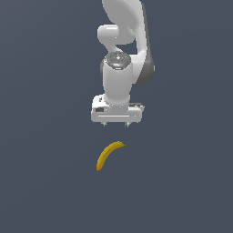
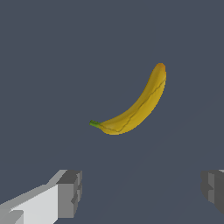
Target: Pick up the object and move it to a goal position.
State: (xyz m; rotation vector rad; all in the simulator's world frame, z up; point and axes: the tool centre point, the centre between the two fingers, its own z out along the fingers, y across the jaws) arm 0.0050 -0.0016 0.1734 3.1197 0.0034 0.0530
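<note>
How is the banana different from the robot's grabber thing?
The banana is yellow with a green stem tip; the tool is white and grey. The banana is curved and rounded; the tool's fingers are blocky and straight. The banana lies on the dark floor; the tool hangs above it, open and holding nothing. Both show in each view.

My tool (image 1: 115, 124) hangs wide-jawed, apart from the banana (image 1: 109, 155). Bare counter (image 1: 41, 182) surrounds the fruit on every side. Nothing stands between my fingers (image 2: 70, 193) and it
</note>
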